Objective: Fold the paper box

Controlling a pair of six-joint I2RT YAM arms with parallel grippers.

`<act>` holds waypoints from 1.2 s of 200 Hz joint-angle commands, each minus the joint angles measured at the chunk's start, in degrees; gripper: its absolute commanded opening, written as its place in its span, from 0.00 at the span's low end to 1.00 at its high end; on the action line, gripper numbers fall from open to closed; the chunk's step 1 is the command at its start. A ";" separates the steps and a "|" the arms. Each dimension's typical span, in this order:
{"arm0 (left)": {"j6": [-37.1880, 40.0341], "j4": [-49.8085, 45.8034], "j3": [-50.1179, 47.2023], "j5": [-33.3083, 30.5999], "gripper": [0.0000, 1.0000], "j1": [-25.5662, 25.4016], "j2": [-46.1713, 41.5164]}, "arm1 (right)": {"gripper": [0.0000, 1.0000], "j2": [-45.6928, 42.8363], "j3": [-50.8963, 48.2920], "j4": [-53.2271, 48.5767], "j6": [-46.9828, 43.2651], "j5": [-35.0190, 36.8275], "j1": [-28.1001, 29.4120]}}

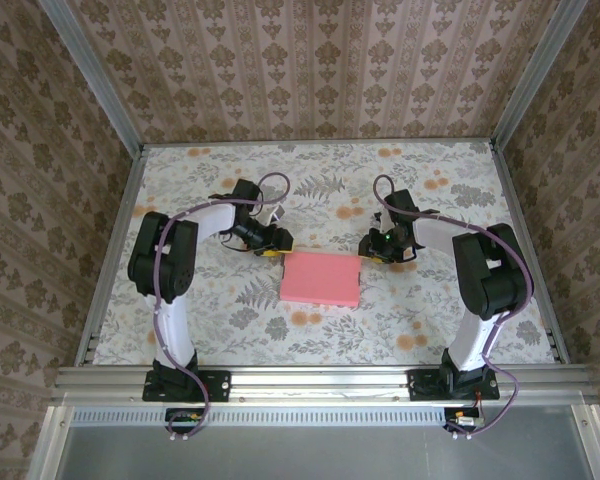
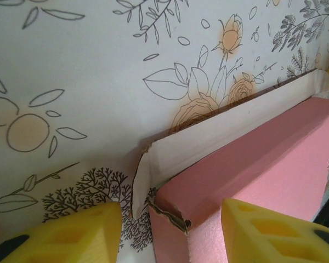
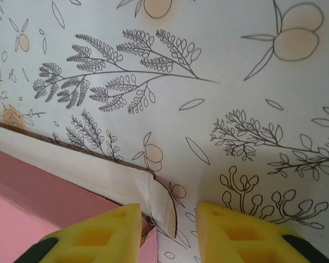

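Yellow fingers (image 2: 77, 235) of the left tool (image 2: 171, 213) sit closest to us along the bottom edge of the left wrist view. They stand apart with a torn pink corner of the paper box (image 2: 274, 153) between them. Neither pad plainly presses on it, so we read this tool as open. A whitish flap (image 2: 225, 129) stands up along the box's far edge, running from lower centre to the upper right of the frame against the flower-printed tabletop (image 2: 71, 66). From the right wrist view we see the right tool (image 3: 168, 216) at bottom centre, its jaws narrower but parted. The creased end of the flap sits between them with a gap on the right-hand side, so we call it open too; pink card shows in the lower left corner. From above, the paper box (image 1: 322, 279) lies as a shallow pink rectangle on the tabletop, slightly below the centre of the frame. We find the left tool (image 1: 273, 243) at its upper left corner and the right tool (image 1: 368, 247) at its upper right corner, both arms bent inward.
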 commanded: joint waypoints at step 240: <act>-4.08 3.96 2.04 3.36 0.46 3.46 3.88 | 0.18 1.83 -0.05 2.27 0.94 -3.03 -0.14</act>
